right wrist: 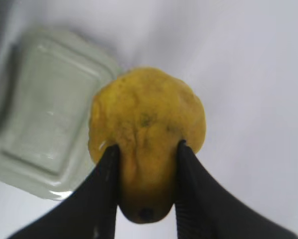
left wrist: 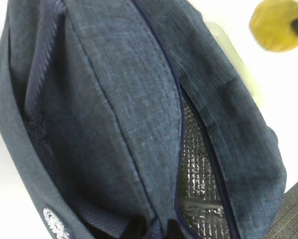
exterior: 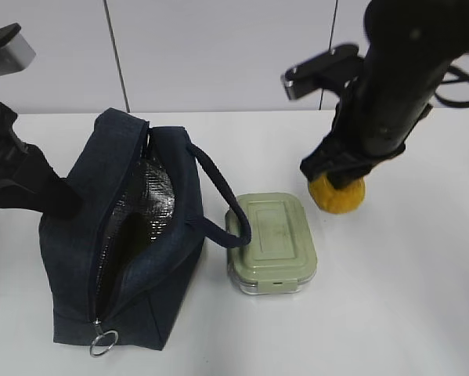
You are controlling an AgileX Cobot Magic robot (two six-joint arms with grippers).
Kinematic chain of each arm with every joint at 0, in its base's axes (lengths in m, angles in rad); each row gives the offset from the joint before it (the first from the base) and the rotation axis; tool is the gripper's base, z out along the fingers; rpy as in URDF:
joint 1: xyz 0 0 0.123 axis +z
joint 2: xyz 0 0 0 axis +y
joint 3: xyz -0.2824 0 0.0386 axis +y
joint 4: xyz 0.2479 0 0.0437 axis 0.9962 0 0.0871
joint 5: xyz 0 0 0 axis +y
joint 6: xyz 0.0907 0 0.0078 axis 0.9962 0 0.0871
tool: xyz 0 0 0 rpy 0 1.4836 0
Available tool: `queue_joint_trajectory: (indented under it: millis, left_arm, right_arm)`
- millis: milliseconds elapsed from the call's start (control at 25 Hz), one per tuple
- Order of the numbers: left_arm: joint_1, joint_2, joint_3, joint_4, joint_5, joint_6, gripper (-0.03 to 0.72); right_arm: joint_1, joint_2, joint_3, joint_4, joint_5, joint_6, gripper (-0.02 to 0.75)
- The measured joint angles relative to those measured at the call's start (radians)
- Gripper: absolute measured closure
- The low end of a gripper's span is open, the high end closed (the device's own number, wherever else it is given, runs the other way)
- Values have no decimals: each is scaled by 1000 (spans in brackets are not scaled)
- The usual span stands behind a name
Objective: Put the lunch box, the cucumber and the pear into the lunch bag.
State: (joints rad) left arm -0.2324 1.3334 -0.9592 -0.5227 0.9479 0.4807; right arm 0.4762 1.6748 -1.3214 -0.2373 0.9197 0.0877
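The navy lunch bag (exterior: pixel 152 258) stands at the left with its top zipper open, showing silver lining (exterior: pixel 144 200). My left gripper (exterior: pixel 66 205) is at the bag's left wall. In the left wrist view its gripper (left wrist: pixel 156 230) is shut on a fold of the bag's fabric (left wrist: pixel 114 99) by the zipper edge. The sage-green lunch box (exterior: pixel 272 243) sits on the table right of the bag. My right gripper (exterior: pixel 336 176) is shut on the yellow pear (exterior: pixel 337 196), its fingers (right wrist: pixel 111 164) on both sides of the pear (right wrist: pixel 146 114). I cannot make out the cucumber; a dark shape lies inside the bag.
The bag's loop handle (exterior: pixel 218 196) hangs over toward the lunch box's left edge. The metal ring pull (exterior: pixel 103 342) lies at the bag's near end. The white table (exterior: pixel 406 298) runs to a white wall behind. The lunch box also shows in the right wrist view (right wrist: pixel 44 129).
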Motion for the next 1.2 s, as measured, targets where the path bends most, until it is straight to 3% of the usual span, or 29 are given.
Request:
queue_joint_trajectory:
  millis: [120,280,360,560,800,1200]
  left_arm:
    - [0,0,0,1,0,0,664]
    - [0,0,0,13,0,0,664]
    - [0,0,0,16,0,0,664]
    - [0,0,0,18,0,0,664]
    - [0,0,0,22,0,0,664]
    - [0,0,0,23,0,0,664]
  right_arm:
    - [0,-131,-8,203,-86,-138,524]
    - [0,-216,-13,652,-136,-493,524]
    - [4,-212,-13,818,-136,-609,525]
    - [13,-142,-13,1063,-132,-802,525]
    - [98,-34,-13,1117,-136,-856,525]
    - [126,113,-13,957,-192,-833,525]
